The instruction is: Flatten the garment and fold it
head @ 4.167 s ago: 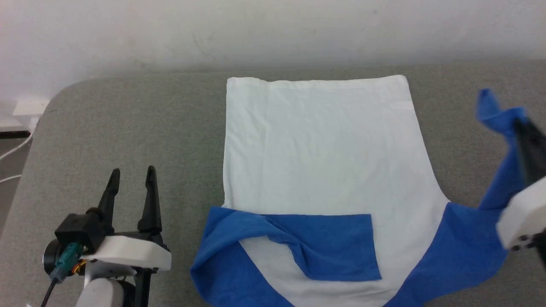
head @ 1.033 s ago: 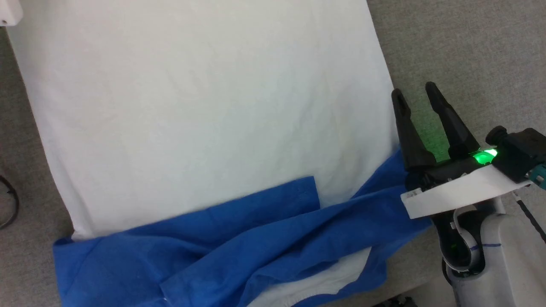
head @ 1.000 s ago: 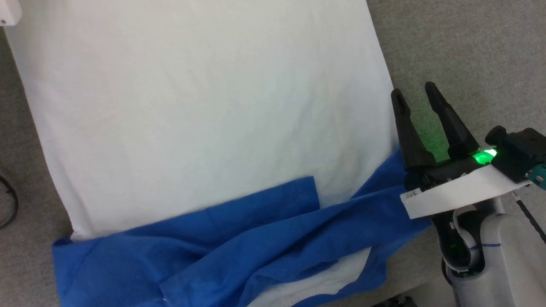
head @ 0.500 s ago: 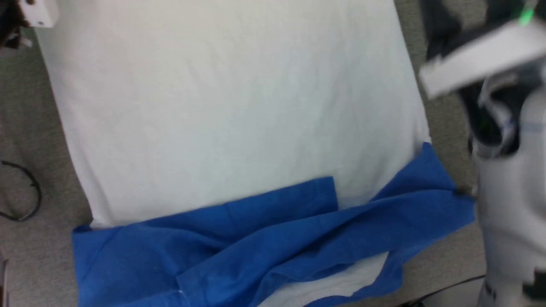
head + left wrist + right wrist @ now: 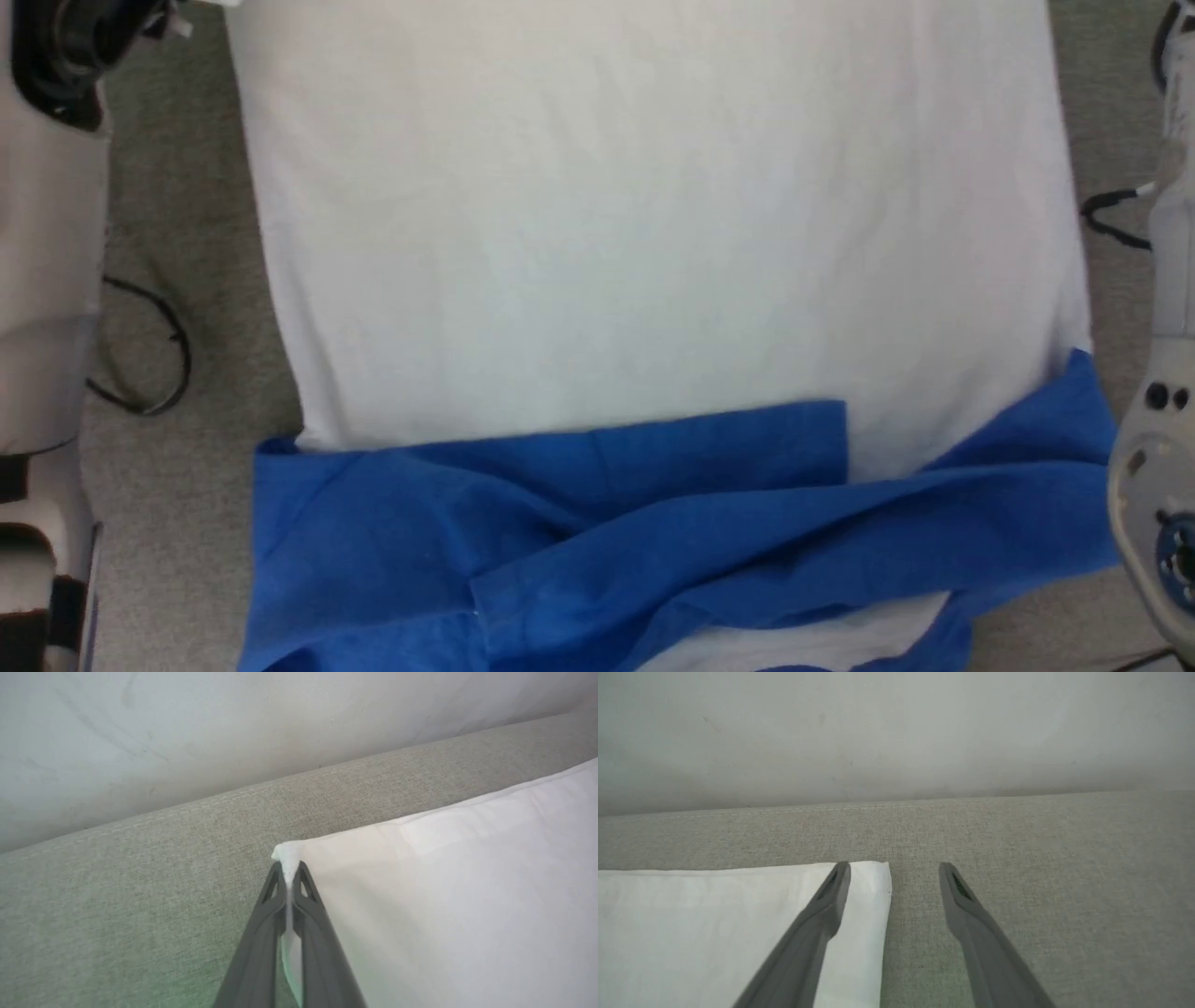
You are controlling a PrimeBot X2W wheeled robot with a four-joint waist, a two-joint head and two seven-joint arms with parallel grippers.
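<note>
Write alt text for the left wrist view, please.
The left claw is shut on a corner of the white garment, a tuft of cloth poking past its tips. The garment lies flat on a grey fabric surface that ends at a pale wall.

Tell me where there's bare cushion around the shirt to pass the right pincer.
Bare grey cushion runs between the far hem of the garment and the wall, and right of its corner, where the open right pincer straddles the edge. Crowded: left pincer clamps the other far corner; a cable loops beside the left edge.
</note>
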